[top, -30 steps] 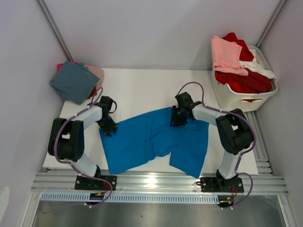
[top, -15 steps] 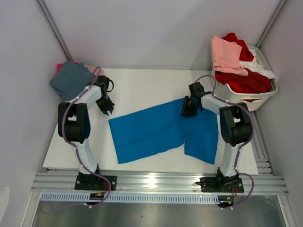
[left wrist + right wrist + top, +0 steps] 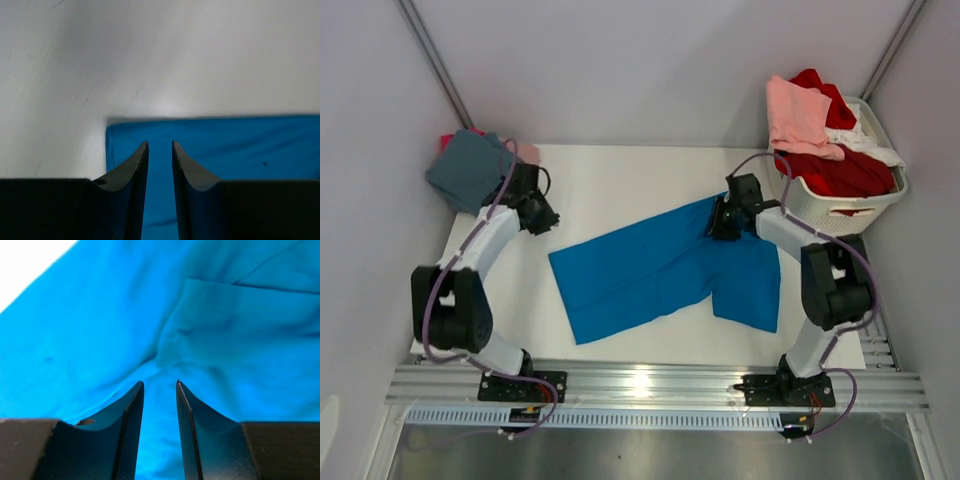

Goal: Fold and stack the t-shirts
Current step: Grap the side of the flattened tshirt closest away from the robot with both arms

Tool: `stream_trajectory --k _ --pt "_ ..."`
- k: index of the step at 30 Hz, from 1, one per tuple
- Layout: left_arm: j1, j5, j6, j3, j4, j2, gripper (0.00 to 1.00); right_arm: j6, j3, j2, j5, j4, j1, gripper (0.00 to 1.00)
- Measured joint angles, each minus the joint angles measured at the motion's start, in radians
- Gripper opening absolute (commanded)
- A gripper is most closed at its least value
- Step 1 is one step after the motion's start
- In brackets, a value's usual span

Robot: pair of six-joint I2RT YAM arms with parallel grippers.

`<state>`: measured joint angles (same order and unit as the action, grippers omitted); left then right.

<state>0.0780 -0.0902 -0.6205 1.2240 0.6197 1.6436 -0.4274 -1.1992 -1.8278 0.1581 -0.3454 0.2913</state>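
Observation:
A bright blue t-shirt (image 3: 660, 270) lies spread on the white table, its long side running from lower left to upper right. My left gripper (image 3: 546, 218) hovers over bare table just above the shirt's left corner; its jaws stand a little apart and empty (image 3: 160, 142), with the blue cloth (image 3: 225, 145) beyond them. My right gripper (image 3: 718, 225) is low over the shirt's upper right edge; its jaws stand narrowly apart (image 3: 160, 382) over creased blue cloth (image 3: 100, 315), with nothing bunched between them. A folded dusty teal t-shirt (image 3: 470, 170) tops a stack at the back left.
A white slatted basket (image 3: 835, 210) at the back right holds a pale pink tee (image 3: 798, 115), a red one (image 3: 830, 170) and a white one (image 3: 868, 142). Pink cloth (image 3: 525, 150) shows under the teal stack. Grey walls enclose the table on three sides.
The left gripper rose from near the shirt's left corner and drew back. The right gripper dragged the blue shirt rightward and farther back, flattening it.

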Motion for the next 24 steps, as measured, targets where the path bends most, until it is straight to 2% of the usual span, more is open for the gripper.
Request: stream_trajectory --k 5,9,15,18,20,24 --pt "0.069 0.039 -0.045 -0.148 -0.111 -0.313 0.32 0.020 0.080 0.227 -0.041 0.055 0.011 0.40" --pt "0.190 0.035 -0.095 -0.275 -0.163 -0.457 0.32 0.036 0.141 0.396 -0.145 0.069 0.044 0.41" --pt "0.369 0.004 -0.194 -0.450 -0.145 -0.483 0.32 0.013 0.234 0.453 -0.356 0.045 0.119 0.42" --pt "0.443 -0.013 -0.248 -0.538 -0.134 -0.483 0.34 -0.044 0.346 0.486 -0.394 0.024 0.122 0.43" --pt "0.483 -0.024 -0.286 -0.584 -0.122 -0.483 0.34 -0.083 0.418 0.521 -0.408 0.022 0.120 0.50" --pt "0.534 -0.061 -0.344 -0.640 -0.097 -0.503 0.38 -0.149 0.506 0.578 -0.408 0.035 0.098 0.55"
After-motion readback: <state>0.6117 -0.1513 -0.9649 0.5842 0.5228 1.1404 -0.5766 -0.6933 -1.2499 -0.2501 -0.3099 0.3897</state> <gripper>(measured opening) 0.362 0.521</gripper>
